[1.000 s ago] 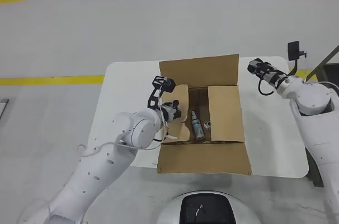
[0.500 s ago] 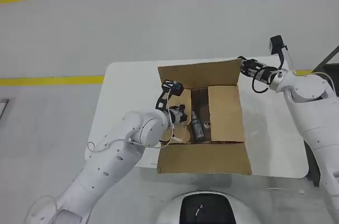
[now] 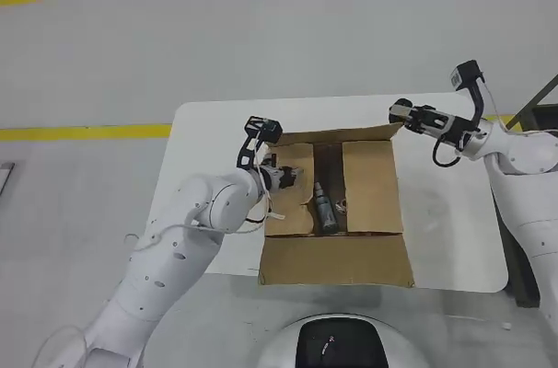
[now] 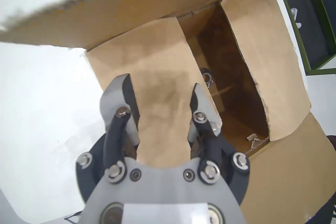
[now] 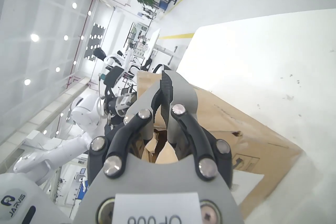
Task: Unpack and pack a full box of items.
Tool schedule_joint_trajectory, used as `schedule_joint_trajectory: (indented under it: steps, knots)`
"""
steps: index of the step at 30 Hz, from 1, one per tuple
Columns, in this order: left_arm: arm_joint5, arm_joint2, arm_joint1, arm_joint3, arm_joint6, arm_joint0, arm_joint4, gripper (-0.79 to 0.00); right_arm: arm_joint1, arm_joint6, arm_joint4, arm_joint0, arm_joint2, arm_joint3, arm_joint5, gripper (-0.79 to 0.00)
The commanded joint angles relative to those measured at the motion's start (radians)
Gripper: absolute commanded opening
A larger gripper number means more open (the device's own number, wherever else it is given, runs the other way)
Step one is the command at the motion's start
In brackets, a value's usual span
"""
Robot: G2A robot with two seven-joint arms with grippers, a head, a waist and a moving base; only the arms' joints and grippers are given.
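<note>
The cardboard box (image 3: 334,262) stands in the middle of the white table (image 3: 205,147), its front flap folded out toward me. Its two inner flaps lie partly over the opening, and a small bottle (image 3: 324,206) lies in the gap between them. My left gripper (image 3: 284,173) hovers open above the left inner flap (image 4: 157,51), one finger on each side of its width. The back flap (image 3: 334,136) stands nearly upright. My right gripper (image 5: 161,83) is shut and pushes against that flap's right corner (image 3: 389,129). A small round item (image 4: 207,76) lies deep in the box.
Bare table lies left of the box and to its right (image 3: 445,212). A green metal frame (image 3: 537,101) stands off the table's far right corner. The right inner flap (image 4: 265,57) has a torn edge.
The back flap, lying spread outward a second ago, now stands nearly upright with the right gripper at its corner. My left gripper has shifted back over the left inner flap.
</note>
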Motion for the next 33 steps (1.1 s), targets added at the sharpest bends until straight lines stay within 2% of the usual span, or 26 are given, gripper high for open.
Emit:
schedule_joint_trajectory:
  steps: [1, 6, 11, 17, 23, 25, 27, 30, 33]
  knots:
    - [-0.005, -0.048, 0.014, -0.041, -0.019, 0.027, 0.017, 0.000, 0.008, 0.008, -0.042, -0.036, 0.000, -0.062, -0.016, -0.785]
    - [-0.025, -0.152, 0.050, -0.139, -0.029, 0.103, 0.121, 0.000, 0.021, -0.068, -0.096, -0.137, 0.024, -0.213, -0.047, -0.785]
    - [-0.025, -0.152, 0.050, -0.139, -0.029, 0.103, 0.121, 0.000, 0.035, -0.176, -0.317, -0.267, 0.031, -0.381, -0.138, -0.785]
    - [-0.025, -0.152, 0.050, -0.139, -0.029, 0.103, 0.121, 0.000, 0.042, -0.298, -0.519, -0.400, 0.025, -0.514, -0.141, -0.785]
    - [-0.025, -0.152, 0.050, -0.139, -0.029, 0.103, 0.121, 0.000, 0.046, -0.476, -0.739, -0.474, 0.027, -0.600, -0.140, -0.785]
    - [-0.069, -0.146, 0.050, -0.156, 0.006, 0.112, 0.154, 0.000, 0.045, -0.538, -0.796, -0.491, 0.026, -0.612, -0.133, -0.785]
    - [-0.160, -0.130, 0.055, -0.185, -0.003, 0.108, 0.232, 0.000, 0.045, -0.585, -0.823, -0.504, 0.022, -0.617, -0.124, -0.785]
    - [-0.231, -0.138, 0.061, -0.229, -0.015, 0.122, 0.270, 0.000, 0.045, -0.624, -0.858, -0.512, 0.019, -0.623, -0.113, -0.785]
    - [-0.352, -0.152, 0.075, -0.291, -0.038, 0.157, 0.338, 0.000, 0.046, -0.641, -0.875, -0.513, 0.014, -0.621, -0.111, -0.785]
